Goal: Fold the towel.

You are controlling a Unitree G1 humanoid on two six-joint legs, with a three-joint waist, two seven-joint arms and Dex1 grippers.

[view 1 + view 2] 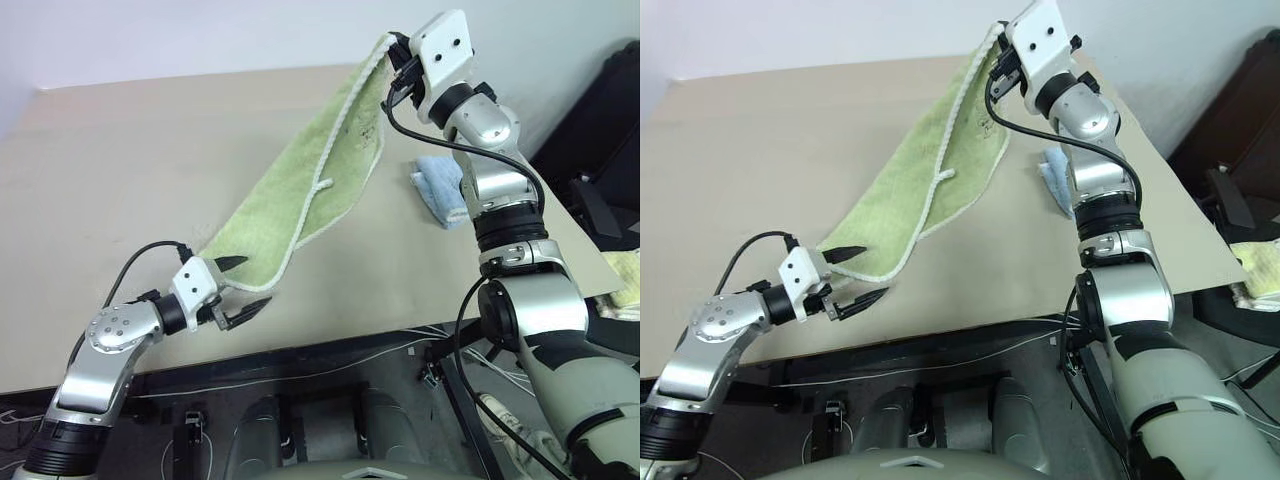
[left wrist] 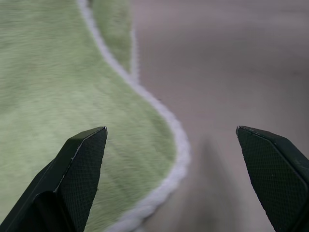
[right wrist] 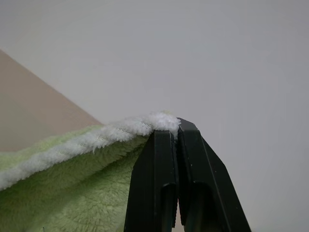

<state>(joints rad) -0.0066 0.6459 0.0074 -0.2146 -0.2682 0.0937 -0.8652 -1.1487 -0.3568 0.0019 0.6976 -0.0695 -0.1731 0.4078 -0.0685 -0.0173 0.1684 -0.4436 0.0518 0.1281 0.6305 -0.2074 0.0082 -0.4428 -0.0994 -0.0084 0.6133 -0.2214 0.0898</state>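
High over the far side of the counter [image 1: 120,170], the right gripper [image 1: 398,62] is clamped on one corner of the towel [image 1: 300,190], which slopes down to rest its lower end near the front edge. There the left gripper [image 1: 238,290] hovers with fingers spread wide just beside the low corner, holding nothing; no fold looks made yet, so I'd say the task is barely begun.

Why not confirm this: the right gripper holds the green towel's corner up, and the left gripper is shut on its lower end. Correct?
Not quite. The right gripper does hold the towel up, but the left gripper is open near its lower end, as the left wrist view shows.
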